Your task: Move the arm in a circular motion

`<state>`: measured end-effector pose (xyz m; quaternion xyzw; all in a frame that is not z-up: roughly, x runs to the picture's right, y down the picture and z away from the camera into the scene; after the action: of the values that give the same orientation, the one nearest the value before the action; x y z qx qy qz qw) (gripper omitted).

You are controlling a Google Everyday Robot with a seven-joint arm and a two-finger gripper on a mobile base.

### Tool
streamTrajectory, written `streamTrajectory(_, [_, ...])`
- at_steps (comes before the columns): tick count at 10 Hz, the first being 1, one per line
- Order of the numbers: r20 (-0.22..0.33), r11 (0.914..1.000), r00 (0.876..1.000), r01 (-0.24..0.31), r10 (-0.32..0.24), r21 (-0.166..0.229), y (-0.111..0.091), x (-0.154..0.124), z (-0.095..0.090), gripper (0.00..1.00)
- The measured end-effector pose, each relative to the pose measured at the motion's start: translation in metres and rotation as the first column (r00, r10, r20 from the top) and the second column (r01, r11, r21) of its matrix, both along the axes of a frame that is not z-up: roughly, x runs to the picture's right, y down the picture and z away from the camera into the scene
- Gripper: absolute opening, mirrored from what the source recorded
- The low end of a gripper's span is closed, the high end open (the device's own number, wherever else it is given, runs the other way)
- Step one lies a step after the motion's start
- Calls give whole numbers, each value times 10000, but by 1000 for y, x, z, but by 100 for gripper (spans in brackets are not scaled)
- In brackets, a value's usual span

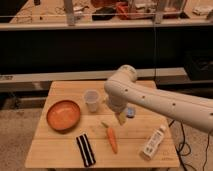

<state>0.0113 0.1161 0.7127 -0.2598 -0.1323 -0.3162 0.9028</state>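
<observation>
The cream-white arm (160,102) reaches in from the right, over the middle of the wooden table (60,150). Its rounded elbow joint (122,80) sits above the table's centre. The tapered end with the gripper (120,118) points down, just above and right of the carrot (112,138) and right of the clear cup (92,100). The arm hides most of the blue sponge (131,112).
An orange bowl (63,114) stands at the left. A black striped item (85,149) lies at the front left. A white bottle (153,142) lies at the front right. A dark shelf unit runs behind the table. Cables hang at the right.
</observation>
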Motion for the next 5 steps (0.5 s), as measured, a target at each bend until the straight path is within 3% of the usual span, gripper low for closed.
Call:
streamTrajectory(3, [386, 9946, 9939, 1035, -1030, -102, -38, -69, 43, 80])
streamTrajectory(5, [399, 9920, 9915, 1248, -1240, -180, -68, -87, 78, 80])
